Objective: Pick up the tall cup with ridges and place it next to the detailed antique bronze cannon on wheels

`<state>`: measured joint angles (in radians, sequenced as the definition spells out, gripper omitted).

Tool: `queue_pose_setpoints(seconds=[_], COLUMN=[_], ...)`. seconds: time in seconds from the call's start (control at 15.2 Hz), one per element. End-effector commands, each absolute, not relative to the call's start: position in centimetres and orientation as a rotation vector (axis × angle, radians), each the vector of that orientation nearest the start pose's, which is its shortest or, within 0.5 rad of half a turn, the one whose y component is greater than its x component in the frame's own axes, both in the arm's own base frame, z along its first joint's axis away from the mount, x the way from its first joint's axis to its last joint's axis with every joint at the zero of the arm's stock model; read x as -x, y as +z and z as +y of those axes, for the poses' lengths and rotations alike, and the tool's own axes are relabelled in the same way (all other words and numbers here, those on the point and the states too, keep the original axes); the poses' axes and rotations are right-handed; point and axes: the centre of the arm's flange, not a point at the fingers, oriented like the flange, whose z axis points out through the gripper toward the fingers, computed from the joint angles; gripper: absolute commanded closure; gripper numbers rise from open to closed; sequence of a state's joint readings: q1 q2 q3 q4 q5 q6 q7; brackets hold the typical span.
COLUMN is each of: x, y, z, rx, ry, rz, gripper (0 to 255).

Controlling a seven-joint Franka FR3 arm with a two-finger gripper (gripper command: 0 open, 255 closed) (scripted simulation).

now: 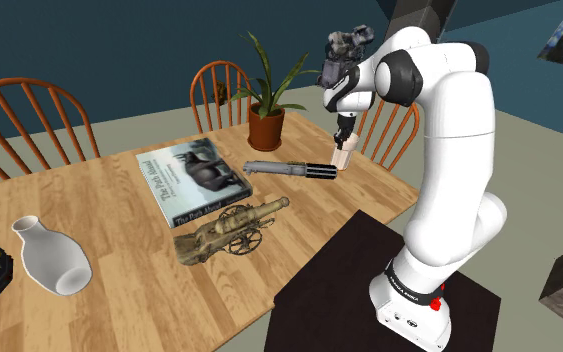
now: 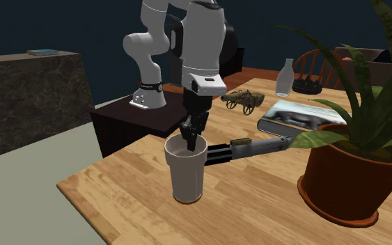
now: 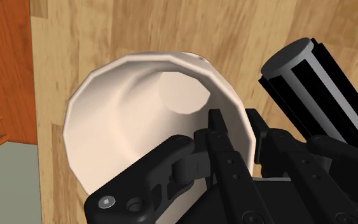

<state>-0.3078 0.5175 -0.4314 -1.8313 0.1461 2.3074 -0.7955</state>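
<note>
On the wooden counter [image 1: 99,300], near its corner beside the potted plant [image 1: 267,120], the tall cream cup [image 2: 187,170] stands upright with its base on the wood. The black hand [image 2: 192,139] comes straight down over it, and its 2 fingers are drawn narrow on the cup's wall, 1 finger inside the mouth and 1 outside. The wrist view shows the faceted rim pinched between them. A dark grey and black cylinder [image 2: 250,147] lies on its side just beside the cup and runs off toward the plant's terracotta pot. The bronze cannon [image 1: 231,228] on wheels sits well apart from the cup, near the counter's front edge in the shoulder view, just beside a large book [image 1: 194,178] with a horse on its cover. A white vase [image 1: 49,255] stands further to that view's left, and wooden chairs [image 1: 29,120] line the far side.
</note>
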Motion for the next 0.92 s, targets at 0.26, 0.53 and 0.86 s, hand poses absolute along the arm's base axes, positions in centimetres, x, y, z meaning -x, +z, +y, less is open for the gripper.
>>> queue_pose_setpoints(seconds=[0.26,0.53,0.86], x=[-49.3,-49.3,-49.3], y=[27.2,28.8,31.4], z=[-41.8,-41.8,-41.8], rx=[3.219,3.219,3.219], ry=[0.099,0.099,0.099], rz=[-0.015,-0.015,-0.015], gripper=[255,255,255])
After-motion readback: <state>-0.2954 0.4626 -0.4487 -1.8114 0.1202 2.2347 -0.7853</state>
